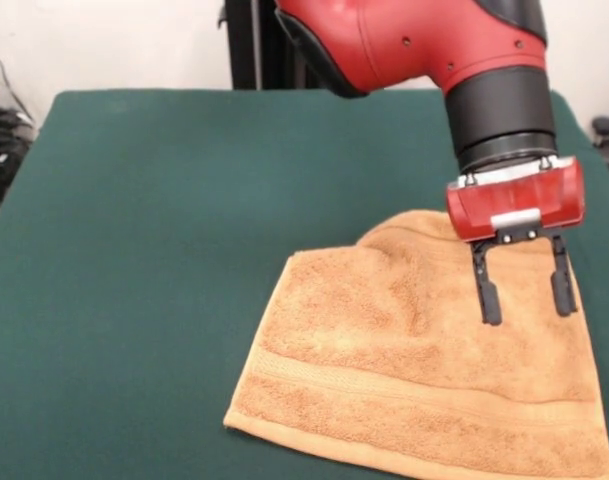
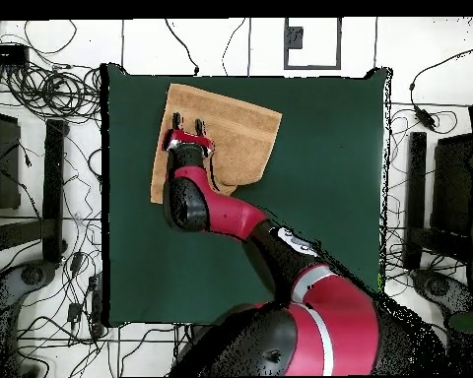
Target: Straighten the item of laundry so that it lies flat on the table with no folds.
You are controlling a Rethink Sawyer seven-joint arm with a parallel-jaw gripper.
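The item of laundry is an orange-tan terry towel on the right part of the green table. It lies mostly spread, with a woven band along its near edge. Its far end is bunched into a raised fold. My gripper is open over the towel's right side, with nothing between its black fingers. I cannot tell whether the tips touch the cloth. From overhead, the towel lies near the table's top-left corner. The gripper is over its left part, and the arm hides some of the cloth.
The towel's near edge lies close to the table's front edge in the front view. Green cloth stretches bare to the left. Around the table, overhead, cables and dark stands cover the floor.
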